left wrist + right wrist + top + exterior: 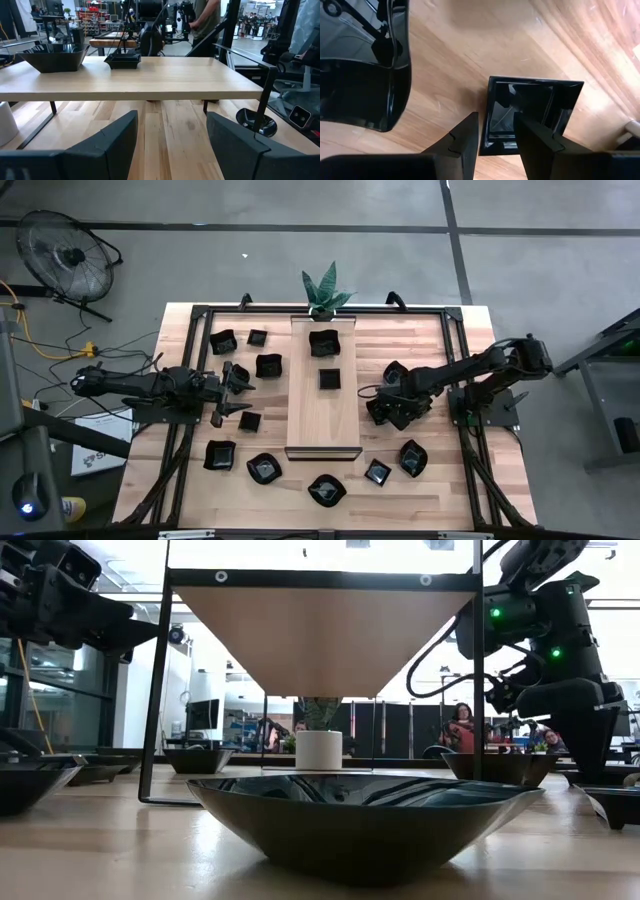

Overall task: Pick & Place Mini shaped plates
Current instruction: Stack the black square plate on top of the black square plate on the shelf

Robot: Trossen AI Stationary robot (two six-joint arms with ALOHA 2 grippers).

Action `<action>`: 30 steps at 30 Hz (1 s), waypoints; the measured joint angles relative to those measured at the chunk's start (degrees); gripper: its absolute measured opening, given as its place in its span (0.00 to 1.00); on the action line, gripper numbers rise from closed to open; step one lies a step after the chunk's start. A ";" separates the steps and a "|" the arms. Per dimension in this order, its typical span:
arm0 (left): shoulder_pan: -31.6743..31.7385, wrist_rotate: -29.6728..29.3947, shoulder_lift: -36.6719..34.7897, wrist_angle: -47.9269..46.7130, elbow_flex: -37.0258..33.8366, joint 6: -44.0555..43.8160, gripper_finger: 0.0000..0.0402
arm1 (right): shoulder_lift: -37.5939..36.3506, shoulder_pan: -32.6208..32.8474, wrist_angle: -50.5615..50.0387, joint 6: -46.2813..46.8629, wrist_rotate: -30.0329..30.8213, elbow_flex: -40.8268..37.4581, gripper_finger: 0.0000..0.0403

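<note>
1. Plates: small glossy black dishes are scattered on the table (420,490) around the long board (322,415), and two sit on the board itself, a wavy one (324,343) and a square one (329,379).
2. The high view gives the full layout: left gripper (232,393) left of the board among the plates there, right gripper (385,412) right of the board over dark plates that blur together.
3. The right wrist view sorts that out: the right gripper (496,131) has its fingers apart and pointing down at a square plate (540,107), one edge between them. They hold nothing that I can see, and contact is hard to call. A bigger plate (365,65) lies just beside it.
4. The left wrist view shows the left gripper (172,132) partly open and empty, looking at the board's edge, with both board plates seen side-on.
5. The low view has one big plate (365,815) right in front, with the board overhead.
6. A potted plant (325,293) is at the table's far edge, with a fan (68,258) on the floor beyond. People (463,725) sit in the room behind.
</note>
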 joint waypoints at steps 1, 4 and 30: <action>0.00 0.00 0.00 0.01 0.00 0.02 0.58 | 0.00 0.00 0.02 0.04 -0.02 0.00 0.29; 0.02 0.00 0.00 0.00 0.00 0.00 0.58 | 0.32 0.00 0.15 0.69 0.00 0.00 0.29; 0.02 0.00 0.00 0.02 0.00 0.02 0.58 | 2.34 0.00 1.55 0.70 0.15 0.00 0.26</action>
